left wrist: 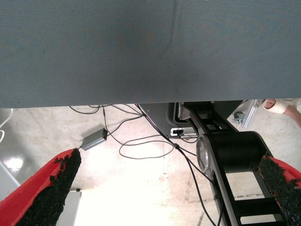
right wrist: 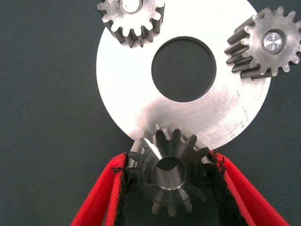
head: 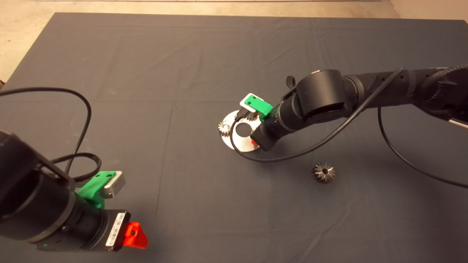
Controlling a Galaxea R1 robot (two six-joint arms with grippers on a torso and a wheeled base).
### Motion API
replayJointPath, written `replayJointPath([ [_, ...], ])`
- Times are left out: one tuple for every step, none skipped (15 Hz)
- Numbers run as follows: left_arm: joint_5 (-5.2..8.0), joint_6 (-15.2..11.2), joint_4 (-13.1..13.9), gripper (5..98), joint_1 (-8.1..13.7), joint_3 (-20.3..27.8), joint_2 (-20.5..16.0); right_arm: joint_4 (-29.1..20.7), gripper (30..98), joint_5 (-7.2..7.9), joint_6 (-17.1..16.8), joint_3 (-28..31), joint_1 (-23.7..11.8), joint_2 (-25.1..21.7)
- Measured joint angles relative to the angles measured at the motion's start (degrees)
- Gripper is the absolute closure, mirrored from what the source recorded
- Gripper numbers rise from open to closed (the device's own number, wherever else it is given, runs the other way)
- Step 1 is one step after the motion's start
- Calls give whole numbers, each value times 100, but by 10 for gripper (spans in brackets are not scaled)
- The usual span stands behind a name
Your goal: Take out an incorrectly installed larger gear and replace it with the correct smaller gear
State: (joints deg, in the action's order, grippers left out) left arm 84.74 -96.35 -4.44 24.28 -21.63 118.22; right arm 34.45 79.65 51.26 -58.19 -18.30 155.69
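Dark steel sits pinched between red fingers: the right gripper (right wrist: 171, 181) holds the smaller gear (right wrist: 169, 172) at the rim of the round silver plate (right wrist: 136, 103), with a black pad pressed to its teeth on either side. The gear overlaps the plate's edge, its centre hole facing the wrist camera. Two pale silver gears (right wrist: 133, 16) (right wrist: 265, 42) are seated elsewhere round the plate's rim, apart from each other and from the held gear.

By my reading, the removal is done and the replacement is in hand. The larger gear (head: 323, 172) lies alone on the dark mat (head: 146, 65), nearer and to the right of the plate and well apart from it. What remains is seating the smaller gear. That likely calls for lining its bore up with whatever peg stands under it, which the gear itself hides, then lowering it straight before the fingers open. A tilted gear could jam or ride on the plate's edge.

The left gripper (left wrist: 164, 188) waits at the near left of the tabletop, its fingers spread wide with nothing between them.
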Motion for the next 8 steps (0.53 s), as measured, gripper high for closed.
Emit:
replayJointPath([
  [-2,0,0,54,0,0,0,-2,881,11,0,-1,37,0],
  [-2,0,0,54,0,0,0,-2,881,44,0,0,71,0],
  [-2,0,0,54,0,0,0,-2,881,83,0,0,80,0],
  [-2,0,0,54,0,0,0,-2,881,99,0,-1,77,0],
  [-2,0,0,54,0,0,0,-2,881,96,0,0,77,0],
  [1,0,0,54,0,1,0,0,881,96,0,0,80,0],
  [1,0,0,54,0,0,0,0,881,96,0,-2,80,0],
  [1,0,0,54,0,0,0,0,881,99,0,0,80,0],
])
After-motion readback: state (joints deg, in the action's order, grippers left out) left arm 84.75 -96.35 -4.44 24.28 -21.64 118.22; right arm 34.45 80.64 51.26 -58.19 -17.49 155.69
